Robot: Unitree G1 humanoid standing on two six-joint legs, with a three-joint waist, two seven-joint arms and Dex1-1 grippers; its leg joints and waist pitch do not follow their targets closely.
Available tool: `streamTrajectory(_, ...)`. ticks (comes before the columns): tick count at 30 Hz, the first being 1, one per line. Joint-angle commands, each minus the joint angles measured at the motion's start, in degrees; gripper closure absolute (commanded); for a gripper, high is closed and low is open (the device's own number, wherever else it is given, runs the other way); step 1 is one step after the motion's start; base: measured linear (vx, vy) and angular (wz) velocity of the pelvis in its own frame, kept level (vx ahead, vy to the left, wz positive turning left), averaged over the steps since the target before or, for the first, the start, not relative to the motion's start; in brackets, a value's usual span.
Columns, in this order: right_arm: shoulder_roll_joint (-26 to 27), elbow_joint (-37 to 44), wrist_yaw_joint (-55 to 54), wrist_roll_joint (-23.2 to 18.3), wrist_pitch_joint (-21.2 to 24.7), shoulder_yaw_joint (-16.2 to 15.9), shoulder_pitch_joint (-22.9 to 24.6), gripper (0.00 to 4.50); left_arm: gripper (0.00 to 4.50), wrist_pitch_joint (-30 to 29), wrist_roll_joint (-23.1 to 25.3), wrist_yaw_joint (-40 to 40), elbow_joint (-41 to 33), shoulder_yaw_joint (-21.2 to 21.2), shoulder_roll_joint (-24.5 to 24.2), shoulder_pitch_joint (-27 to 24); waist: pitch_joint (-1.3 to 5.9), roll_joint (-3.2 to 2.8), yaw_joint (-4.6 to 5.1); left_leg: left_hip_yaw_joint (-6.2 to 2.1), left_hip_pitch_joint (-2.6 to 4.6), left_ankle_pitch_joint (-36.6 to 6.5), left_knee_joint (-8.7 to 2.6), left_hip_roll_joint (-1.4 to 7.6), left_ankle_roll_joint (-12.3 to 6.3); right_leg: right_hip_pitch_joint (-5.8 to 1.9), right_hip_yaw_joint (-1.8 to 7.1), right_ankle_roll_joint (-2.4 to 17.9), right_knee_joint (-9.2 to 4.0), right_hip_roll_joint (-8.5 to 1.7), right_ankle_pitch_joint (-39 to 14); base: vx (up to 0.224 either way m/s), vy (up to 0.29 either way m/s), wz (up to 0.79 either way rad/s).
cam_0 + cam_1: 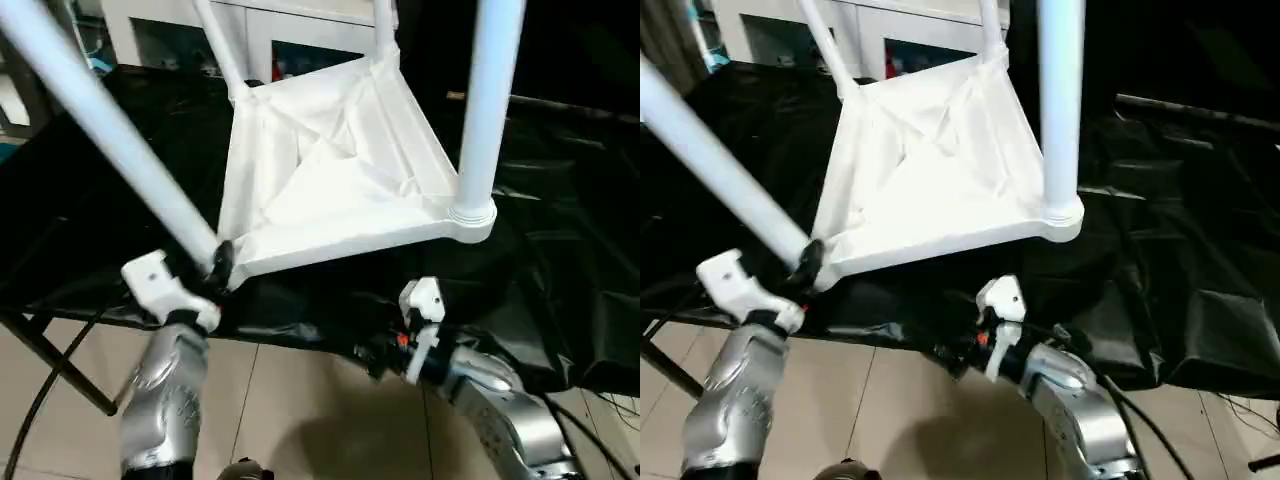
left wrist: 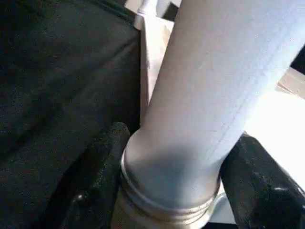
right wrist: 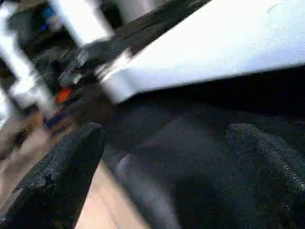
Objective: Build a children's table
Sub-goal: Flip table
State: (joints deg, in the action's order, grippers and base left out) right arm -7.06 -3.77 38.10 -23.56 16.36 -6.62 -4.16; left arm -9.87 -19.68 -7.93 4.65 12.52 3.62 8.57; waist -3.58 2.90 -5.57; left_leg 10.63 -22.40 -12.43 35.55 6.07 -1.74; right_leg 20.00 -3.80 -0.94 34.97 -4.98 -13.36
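White children's table (image 1: 330,180) lies upside down on black-draped tabletop (image 1: 560,230), ribbed underside up, legs (image 1: 490,100) standing in corner sockets.

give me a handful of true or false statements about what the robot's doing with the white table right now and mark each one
1. The table top lies upside down on the black sheet. True.
2. The left pincer grips a leg near its base. True: its fingers flank the tube by the near-left corner.
3. The right pincer holds a leg. False: it is open with nothing between its fingers, in front of the top's near edge.
4. The near-right leg lies flat on the sheet. False: it stands upright in its corner socket.
5. The table top is blue. False: it is white.
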Motion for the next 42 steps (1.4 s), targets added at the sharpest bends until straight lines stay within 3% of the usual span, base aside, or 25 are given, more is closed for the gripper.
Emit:
streamTrajectory(1, 1.35, -0.26, -2.47, -3.70, 1.42, 3.47, -0.82, 0.00, 1.76, 0.67, -1.62, -1.65, -0.20, -3.42, 3.64, 2.97, 3.18, -0.47, 0.65, -4.02, 1.88, -9.88, -6.38, 8.35, 3.06, -0.89, 3.73, 12.21, -3.27, -6.20, 3.06, 0.000, 0.000, 0.00)
streamTrajectory(2, 1.50, -0.27, -2.60, -3.89, 1.45, 3.63, -0.86, 0.00, 1.76, 0.67, -1.53, -1.61, -0.12, -3.45, 3.66, 3.04, 3.25, -0.48, 0.65, -4.04, 1.91, -9.67, -6.35, 8.38, 3.01, -0.92, 3.67, 12.28, -3.18, -6.20, 3.41, 0.000, 0.000, 0.00)
streamTrajectory(3, 3.55, -0.24, -4.51, -6.98, 2.40, 5.90, -1.65, 0.00, 1.76, 1.24, -1.15, -0.73, 1.06, -3.47, 3.85, 4.00, 3.24, -0.89, 0.75, -4.19, 1.83, -9.33, -6.39, 8.36, 2.92, -1.01, 3.65, 12.32, -3.07, -6.20, 3.92, 0.000, 0.000, 0.00)
streamTrajectory(5, 5.77, -1.07, -7.25, -9.98, 3.23, 8.43, -2.86, 0.00, 1.76, 1.55, -1.35, -0.05, 2.16, -3.47, 3.73, 4.89, 3.32, -0.69, 1.00, -4.02, 1.96, -9.15, -6.32, 8.27, 2.76, -0.91, 3.62, 12.92, -2.98, -6.14, 4.81, 0.000, 0.000, 0.00)
streamTrajectory(7, 7.08, -1.81, -8.60, -11.61, 3.92, 10.07, -3.69, 0.00, 1.76, 1.76, -1.37, 0.01, 2.57, -3.39, 3.74, 5.29, 3.27, -1.03, 0.96, -3.94, 1.91, -9.76, -6.37, 8.34, 2.93, -0.89, 3.66, 13.35, -3.07, -6.30, 3.46, 0.000, 0.000, 0.00)
streamTrajectory(9, 10.39, -5.23, -10.21, -17.18, 5.95, 14.29, -7.60, 0.00, 1.76, 1.91, -0.67, -0.24, 3.19, -3.28, 4.24, 6.01, 3.38, -1.31, 1.08, -4.00, 1.84, -9.12, -6.34, 8.30, 3.13, -0.99, 3.60, 13.66, -2.85, -6.17, 4.69, 0.000, 0.000, 0.00)
streamTrajectory(12, 11.42, -7.38, -10.48, -18.73, 6.02, 15.70, -9.85, 0.00, 1.76, 2.03, -0.15, -0.19, 3.43, -3.30, 4.67, 6.24, 3.44, -1.31, 1.12, -3.78, 1.76, -6.96, -6.13, 8.22, 2.49, -1.07, 3.49, 14.52, -2.61, -6.21, 6.25, 0.000, 0.000, 0.00)
streamTrajectory(14, 12.72, -12.50, -11.39, -20.02, 4.83, 18.07, -14.99, 0.00, 1.76, 2.62, 0.40, -0.04, 3.82, -3.92, 5.24, 6.29, 3.51, -1.23, 1.07, -3.67, 1.78, -6.50, -6.06, 8.24, 2.17, -1.13, 3.42, 14.80, -2.58, -6.42, 5.85, 0.000, 0.000, 0.00)
streamTrajectory(16, 12.87, -13.59, -11.72, -20.07, 4.46, 18.46, -16.09, 0.00, 1.76, 2.73, 0.48, 0.04, 3.83, -4.09, 5.36, 6.25, 3.69, -1.19, 1.69, -3.74, 1.24, -4.46, -5.94, 8.07, 1.82, -1.41, 3.29, 15.07, -2.19, -6.32, 7.40, 0.000, 0.000, 0.00)
streamTrajectory(18, 13.12, -16.71, -13.72, -19.44, 2.96, 19.54, -18.88, 0.00, 1.76, 2.90, 0.49, 0.20, 3.66, -4.52, 5.73, 5.96, 4.19, -0.77, 1.99, -3.43, 1.32, 0.52, -5.10, 7.78, -0.05, -1.36, 3.19, 15.54, -1.70, -6.25, 12.99, 0.000, 0.000, 0.00)
streamTrajectory(19, 13.34, -18.31, -15.42, -19.29, 2.04, 20.45, -20.21, 0.00, 1.76, 2.96, 0.49, 0.21, 3.54, -4.76, 5.86, 5.76, 4.35, -0.93, 2.11, -3.20, 1.26, 3.68, -4.66, 7.59, -1.91, -1.11, 3.12, 16.28, -1.28, -6.26, 16.16, 0.000, 0.000, 0.00)
streamTrajectory(21, 13.65, -22.69, -19.17, -20.04, 0.31, 23.88, -23.71, 0.00, 1.76, 3.13, 0.42, 0.34, 3.39, -4.85, 6.15, 5.47, 4.13, -0.85, 2.38, -2.89, 1.01, 1.83, -4.70, 7.65, -3.76, -1.00, 3.20, 17.40, -1.52, -6.46, 13.17, 0.000, 0.000, 0.00)
streamTrajectory(25, 13.33, -26.41, -20.50, -21.09, -0.47, 26.31, -26.09, 0.00, 1.76, 3.19, 0.01, 0.66, 3.26, -4.24, 6.59, 5.26, 4.13, -0.95, 2.11, -2.47, 1.24, 1.91, -4.46, 7.84, -4.66, -0.71, 3.22, 17.69, -1.47, -6.20, 12.09, 0.000, 0.000, 0.00)
streamTrajectory(29, 12.87, -27.37, -19.43, -20.34, -0.19, 26.23, -26.75, 0.00, 1.76, 3.42, -0.90, 1.17, 3.18, -3.62, 7.09, 5.13, 4.08, -0.83, 1.66, -2.22, 1.26, 1.67, -4.39, 7.92, -5.09, -0.57, 3.26, 17.67, -1.44, -6.04, 10.92, 0.000, 0.000, 0.00)
streamTrajectory(36, 13.16, -24.67, -18.24, -20.61, 1.22, 25.71, -26.03, 0.00, 1.76, 4.09, -3.01, 1.65, 4.23, -2.38, 7.19, 5.72, 4.02, -1.30, 1.69, -2.32, 1.23, -0.94, -4.71, 7.96, -3.39, -0.50, 3.32, 17.10, -1.56, -5.97, 8.86, 0.000, 0.000, 0.00)
streamTrajectory(38, 13.16, -24.74, -18.04, -20.73, 1.27, 25.82, -26.13, 0.00, 1.76, 3.86, -3.57, 1.05, 4.39, -2.30, 7.22, 5.85, 4.06, -1.11, 1.74, -2.30, 1.24, -1.39, -4.75, 7.95, -3.07, -0.51, 3.30, 17.07, -1.60, -5.92, 8.78, 0.000, 0.000, 0.00)
streamTrajectory(39, 12.90, -27.11, -18.26, -20.46, 0.48, 26.49, -27.52, 0.00, 1.76, 3.04, -5.09, -0.73, 4.27, -2.54, 7.59, 5.87, 4.05, -1.56, 1.66, -2.34, 1.27, -1.52, -4.76, 7.93, -2.83, -0.47, 3.30, 17.09, -1.54, -5.95, 8.75, 0.000, 0.000, 0.00)
streamTrajectory(40, 12.73, -28.36, -18.45, -20.16, -0.03, 26.77, -28.21, 0.00, 1.76, 2.71, -5.63, -1.37, 4.08, -2.75, 7.82, 5.80, 4.09, -1.21, 1.83, -2.30, 1.21, -1.52, -4.78, 7.90, -2.58, -0.54, 3.28, 17.28, -1.55, -5.91, 8.88, 0.000, 0.000, 0.00)
streamTrajectory(42, 12.27, -30.52, -19.12, -19.90, 0.00, 27.24, -29.61, 0.00, 1.76, 2.18, -6.36, -2.71, 3.54, -3.37, 7.85, 5.53, 4.09, -1.19, 1.94, -2.23, 1.17, -1.53, -4.75, 7.84, -2.44, -0.49, 3.24, 17.61, -1.53, -5.89, 8.90, 0.000, 0.000, 0.00)
